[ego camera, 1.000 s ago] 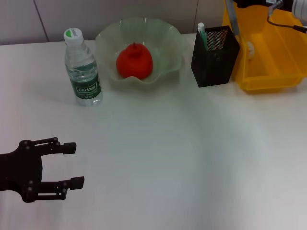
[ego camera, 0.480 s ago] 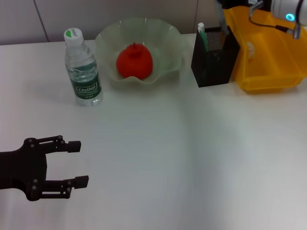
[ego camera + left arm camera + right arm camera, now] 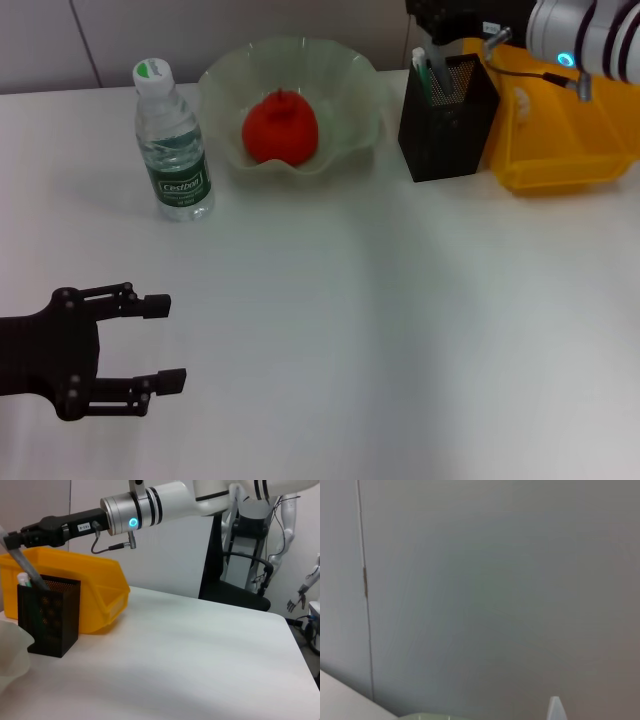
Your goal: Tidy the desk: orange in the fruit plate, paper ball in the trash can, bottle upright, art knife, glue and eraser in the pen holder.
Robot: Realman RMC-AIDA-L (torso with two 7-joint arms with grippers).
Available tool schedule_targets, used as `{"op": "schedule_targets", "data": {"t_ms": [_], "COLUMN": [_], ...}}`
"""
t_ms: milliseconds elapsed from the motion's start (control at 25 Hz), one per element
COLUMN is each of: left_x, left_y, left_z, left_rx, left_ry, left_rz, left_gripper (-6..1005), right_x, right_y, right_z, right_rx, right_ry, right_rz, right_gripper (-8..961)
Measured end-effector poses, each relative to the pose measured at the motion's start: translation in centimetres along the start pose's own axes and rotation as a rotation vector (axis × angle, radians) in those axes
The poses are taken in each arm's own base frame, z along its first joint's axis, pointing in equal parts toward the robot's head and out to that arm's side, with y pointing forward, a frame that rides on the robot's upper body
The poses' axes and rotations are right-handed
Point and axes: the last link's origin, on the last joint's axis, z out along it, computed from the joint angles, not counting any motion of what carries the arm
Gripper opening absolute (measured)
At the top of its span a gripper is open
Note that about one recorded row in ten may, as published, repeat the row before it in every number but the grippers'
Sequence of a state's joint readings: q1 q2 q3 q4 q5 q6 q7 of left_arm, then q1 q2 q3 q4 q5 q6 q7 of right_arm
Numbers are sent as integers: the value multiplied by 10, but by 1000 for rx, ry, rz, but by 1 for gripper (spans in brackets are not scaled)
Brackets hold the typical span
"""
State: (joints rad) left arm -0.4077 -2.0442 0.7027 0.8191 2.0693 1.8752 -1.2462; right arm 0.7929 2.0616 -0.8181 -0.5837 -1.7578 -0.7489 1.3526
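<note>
1. Head view: my right gripper [image 3: 432, 22] is above the black mesh pen holder [image 3: 447, 118], which stands between the fruit plate [image 3: 352, 85] and the yellow bin [image 3: 560, 120]. A thin grey stick, probably the art knife [image 3: 438, 78], slants down into the holder's mouth beside a white-and-green item [image 3: 419, 62] already inside. My fingers are hidden by the arm, but they still grip the stick. The orange [image 3: 280, 127] sits in the plate and the bottle [image 3: 172, 145] stands upright, well apart from my left gripper [image 3: 150, 342], which is parked low over bare desk, jaws spread wide, holding nothing.

2. Left wrist view: the grey art knife leans out of the pen holder's rim toward my right gripper [image 3: 11, 541], which still holds it. I reckon the knife is light, stiff and smooth-sided, so a hold near its upper end suits it, and it should drop in tip-down without force. The mesh holder looks light enough to tip if nudged.

3. Right wrist view: only wall and a pale tip at the edge; nothing useful about my fingers.
</note>
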Motion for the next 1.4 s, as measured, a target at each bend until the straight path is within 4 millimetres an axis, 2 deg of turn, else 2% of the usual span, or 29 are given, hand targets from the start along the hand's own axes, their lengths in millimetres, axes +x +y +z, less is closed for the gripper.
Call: {"op": "schedule_targets", "data": {"t_ms": [160, 520, 560, 600, 640, 760, 800, 840, 960, 1000, 1040, 1120, 1200, 1400], "left_x": [-1, -2, -3, -2, -1, 0, 5, 5, 8, 8, 8, 10, 10, 7], "left_y": [1, 2, 2, 3, 4, 4, 5, 5, 4, 4, 4, 2, 2, 2], "left_z": [-1, -3, -3, -3, -4, -4, -4, -4, -4, -4, -4, 1, 2, 5], "left_rx": [2, 7, 7, 1, -3, -8, -19, -19, -18, -18, -18, -33, -34, -37], "left_ry": [2, 6, 6, 12, 17, 24, 51, 51, 71, 71, 71, 99, 101, 88], "left_rz": [-3, -9, -9, -12, -14, -17, -35, -35, -50, -50, -50, -98, -102, -96], "left_gripper": [822, 822, 822, 822, 822, 822, 822, 822, 822, 822, 822, 822, 822, 818], "right_x": [0, -2, -1, -3, -3, -6, -5, -5, 4, 14, 14, 27, 47, 65], "right_y": [1, -7, -8, -9, -9, -3, 5, 5, 24, 35, 35, 43, 56, 69], "right_z": [-3, -15, -23, -40, -40, -74, -101, -101, -136, -152, -152, -165, -179, -191], "right_rx": [25, 33, 25, -6, -6, -101, -177, -177, -316, -384, -384, -435, -519, -608], "right_ry": [-11, -34, -41, -60, -60, -84, -96, -96, -77, -48, -48, -19, 2, 40], "right_rz": [-10, 64, 83, 111, 111, 101, 79, 79, 49, 43, 43, 56, 59, 71], "right_gripper": [134, 437, 469, 502, 511, 536, 545, 554, 579, 588, 597, 614, 631, 737]}}
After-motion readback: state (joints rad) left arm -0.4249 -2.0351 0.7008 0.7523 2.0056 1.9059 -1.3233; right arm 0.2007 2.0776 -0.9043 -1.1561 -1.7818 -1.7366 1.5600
